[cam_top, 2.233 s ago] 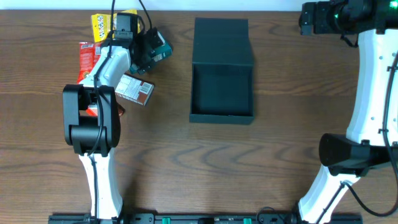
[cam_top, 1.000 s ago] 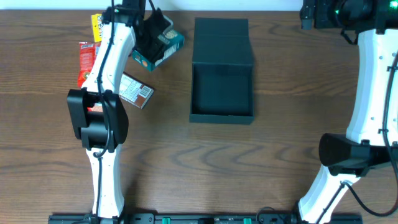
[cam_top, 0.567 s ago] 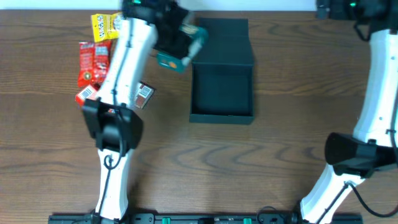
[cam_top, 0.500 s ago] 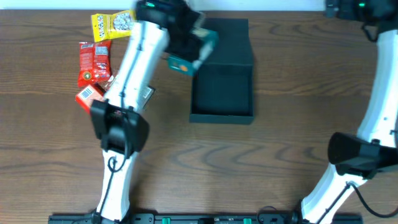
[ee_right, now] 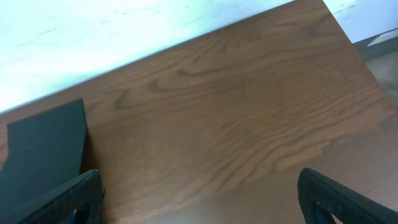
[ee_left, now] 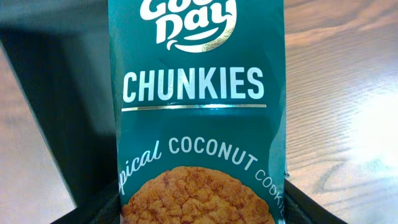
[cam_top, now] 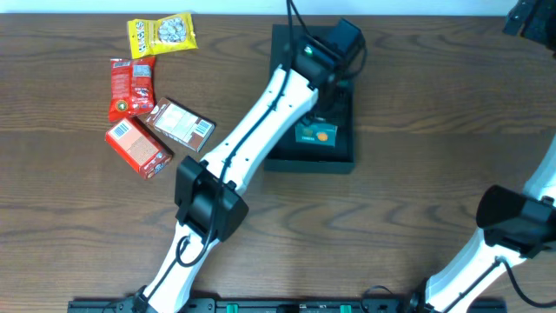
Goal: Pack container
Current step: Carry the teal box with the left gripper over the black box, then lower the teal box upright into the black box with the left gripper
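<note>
Chunkies carton (ee_left: 199, 124) now over container (cam_top: 287, 165), gripped by left claw (ee_left: 199, 210); right claw (ee_right: 200, 200) wide.

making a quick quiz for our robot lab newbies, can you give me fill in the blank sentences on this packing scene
1. The teal carton in the left gripper reads Good Day ____.
2. On the table, left of the container, lie ____ snack packs.
3. The right gripper is ____, with nothing between its fingers.

Missing words: Chunkies; four; open
</note>
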`<state>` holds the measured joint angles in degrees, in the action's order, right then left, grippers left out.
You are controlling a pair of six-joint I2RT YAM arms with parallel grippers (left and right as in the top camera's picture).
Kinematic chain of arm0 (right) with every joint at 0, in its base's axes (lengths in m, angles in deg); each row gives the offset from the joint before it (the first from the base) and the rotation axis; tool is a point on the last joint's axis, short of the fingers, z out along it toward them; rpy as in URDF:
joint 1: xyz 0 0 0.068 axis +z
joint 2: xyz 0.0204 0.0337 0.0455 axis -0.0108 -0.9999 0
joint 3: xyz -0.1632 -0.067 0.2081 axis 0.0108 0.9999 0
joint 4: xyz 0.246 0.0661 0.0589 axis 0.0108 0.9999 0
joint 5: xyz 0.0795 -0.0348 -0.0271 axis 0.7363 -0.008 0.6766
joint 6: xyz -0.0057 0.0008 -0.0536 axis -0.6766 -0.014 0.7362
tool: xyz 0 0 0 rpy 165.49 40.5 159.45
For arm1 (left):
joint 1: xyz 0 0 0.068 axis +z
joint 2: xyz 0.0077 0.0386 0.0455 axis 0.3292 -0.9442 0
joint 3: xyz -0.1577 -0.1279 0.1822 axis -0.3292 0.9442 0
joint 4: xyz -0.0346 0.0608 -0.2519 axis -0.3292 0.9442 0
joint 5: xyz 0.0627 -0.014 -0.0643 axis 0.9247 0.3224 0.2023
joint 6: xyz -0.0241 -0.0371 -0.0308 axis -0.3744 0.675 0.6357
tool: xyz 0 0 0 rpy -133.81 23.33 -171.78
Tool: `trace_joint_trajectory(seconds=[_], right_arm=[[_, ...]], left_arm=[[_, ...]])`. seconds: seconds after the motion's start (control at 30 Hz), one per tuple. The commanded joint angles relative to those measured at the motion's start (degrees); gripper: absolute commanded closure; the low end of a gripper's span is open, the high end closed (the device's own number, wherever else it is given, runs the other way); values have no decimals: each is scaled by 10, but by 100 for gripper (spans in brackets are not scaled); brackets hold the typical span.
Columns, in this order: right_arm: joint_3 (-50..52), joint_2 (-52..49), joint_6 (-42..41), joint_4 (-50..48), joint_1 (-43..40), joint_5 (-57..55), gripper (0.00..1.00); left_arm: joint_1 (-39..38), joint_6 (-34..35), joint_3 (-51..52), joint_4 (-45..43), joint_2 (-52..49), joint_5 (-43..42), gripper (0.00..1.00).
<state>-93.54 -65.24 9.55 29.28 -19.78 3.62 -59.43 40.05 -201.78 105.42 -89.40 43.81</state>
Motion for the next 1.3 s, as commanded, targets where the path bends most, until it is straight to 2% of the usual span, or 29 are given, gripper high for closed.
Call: trace_joint_trajectory(seconds=[0.0,0.23,0.37,0.5,0.57,0.6,0.87,1.1,1.17,1.23,1.27], right_arm=[[1,16,-7,1,-5,9,1],[1,16,-7,12,-5,26,1],[1,16,-7,13,-5,38,1],[1,16,-6,15,-5,38,1],[1,16,4,19,-5,44,1],[1,16,8,21,-5,48,1],[1,16,9,26,-5,49,1],[1,16,9,26,-5,49,1],[1,16,10,26,-5,49,1],[1,16,15,26,-5,49,1],[1,16,15,26,-5,49,1]], left_arm=[[-11,90,26,0,0,39,43],[-16,106,99,-50,0,51,43],[-16,105,137,-77,0,45,37],[-16,88,128,-78,1,43,32],[-16,85,119,-78,1,42,23],[-16,80,114,-81,1,42,4],[-14,70,88,-85,1,42,4],[-13,0,23,-38,1,64,0],[-13,-31,10,-13,2,75,21],[-12,-64,8,18,5,76,57],[-11,-66,8,37,8,76,79]])
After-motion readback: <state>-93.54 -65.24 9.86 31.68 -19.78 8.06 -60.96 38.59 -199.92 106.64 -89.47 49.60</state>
